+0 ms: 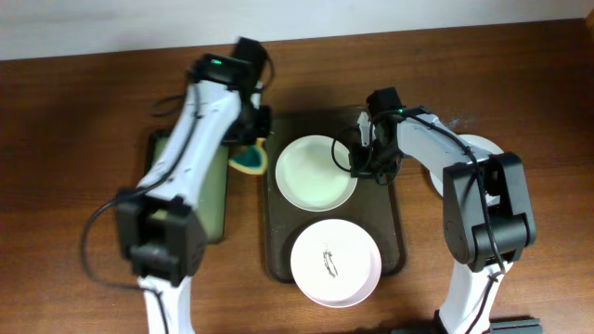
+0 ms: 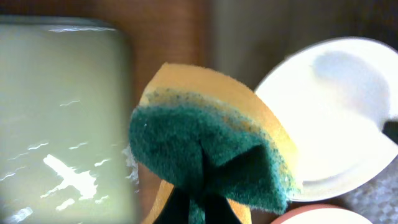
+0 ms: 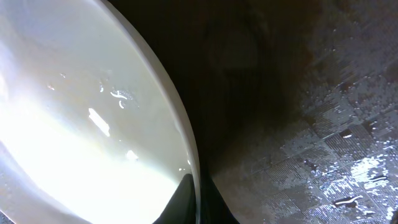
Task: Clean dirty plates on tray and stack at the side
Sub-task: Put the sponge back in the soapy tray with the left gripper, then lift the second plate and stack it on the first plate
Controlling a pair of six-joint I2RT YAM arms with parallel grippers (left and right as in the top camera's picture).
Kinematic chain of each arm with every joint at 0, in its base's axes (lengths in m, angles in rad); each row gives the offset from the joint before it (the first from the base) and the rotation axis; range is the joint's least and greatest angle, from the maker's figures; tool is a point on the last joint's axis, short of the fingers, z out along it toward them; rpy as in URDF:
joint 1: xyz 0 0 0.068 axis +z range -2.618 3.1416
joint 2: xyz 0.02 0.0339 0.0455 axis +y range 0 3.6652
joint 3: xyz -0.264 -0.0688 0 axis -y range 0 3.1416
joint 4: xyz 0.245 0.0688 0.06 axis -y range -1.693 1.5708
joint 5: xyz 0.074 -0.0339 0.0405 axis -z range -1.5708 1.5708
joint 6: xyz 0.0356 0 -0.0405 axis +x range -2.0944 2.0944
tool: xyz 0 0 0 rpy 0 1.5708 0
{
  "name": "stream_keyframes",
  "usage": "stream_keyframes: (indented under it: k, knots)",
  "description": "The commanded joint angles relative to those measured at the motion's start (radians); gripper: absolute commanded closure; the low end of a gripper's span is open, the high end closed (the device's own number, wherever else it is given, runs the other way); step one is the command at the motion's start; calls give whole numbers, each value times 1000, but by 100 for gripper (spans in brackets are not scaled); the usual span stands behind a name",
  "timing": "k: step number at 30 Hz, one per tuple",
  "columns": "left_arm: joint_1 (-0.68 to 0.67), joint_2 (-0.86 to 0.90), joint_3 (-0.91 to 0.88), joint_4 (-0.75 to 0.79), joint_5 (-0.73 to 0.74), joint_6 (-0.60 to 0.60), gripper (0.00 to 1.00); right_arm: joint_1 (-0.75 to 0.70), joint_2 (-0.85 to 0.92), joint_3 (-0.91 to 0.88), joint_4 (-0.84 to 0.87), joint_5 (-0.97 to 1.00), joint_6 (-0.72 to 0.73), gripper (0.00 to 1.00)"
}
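The dark tray (image 1: 399,223) holds two white plates. The far plate (image 1: 311,176) looks plain; the near plate (image 1: 348,278) has a dark smear in its centre. A third plate (image 1: 478,147) lies on the table at the right, mostly hidden by the right arm. My right gripper (image 1: 362,165) is shut on the far plate's right rim, one finger on each side of the rim (image 3: 199,199); this plate (image 3: 93,112) fills the left of the right wrist view. My left gripper (image 1: 251,144) is shut on a green-and-yellow sponge (image 1: 249,162) (image 2: 211,149) left of the far plate (image 2: 336,112).
A smaller tray with a yellowish inside (image 1: 215,199) (image 2: 56,112) lies left of the dark tray, largely under the left arm. The dark tray's floor (image 3: 329,124) looks wet and textured. Wooden table (image 1: 74,139) lies all round.
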Motion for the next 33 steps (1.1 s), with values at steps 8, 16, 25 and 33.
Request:
stream_keyframes:
  k: [8, 16, 25, 33]
  knots:
    - [352, -93, -413, 126, -22, -8, 86, 89, -282, 2, -121, 452, 35, 96]
    - [360, -355, -412, 113, -18, 40, 13, 579, -411, 2, -158, 1343, 137, 96]
    - [360, -610, -412, 137, 60, -37, 0, 732, -583, 24, -163, 1482, 134, 96]
    - [360, -610, -412, 136, 60, -37, 0, 618, -554, 21, -217, 1219, 117, 96]
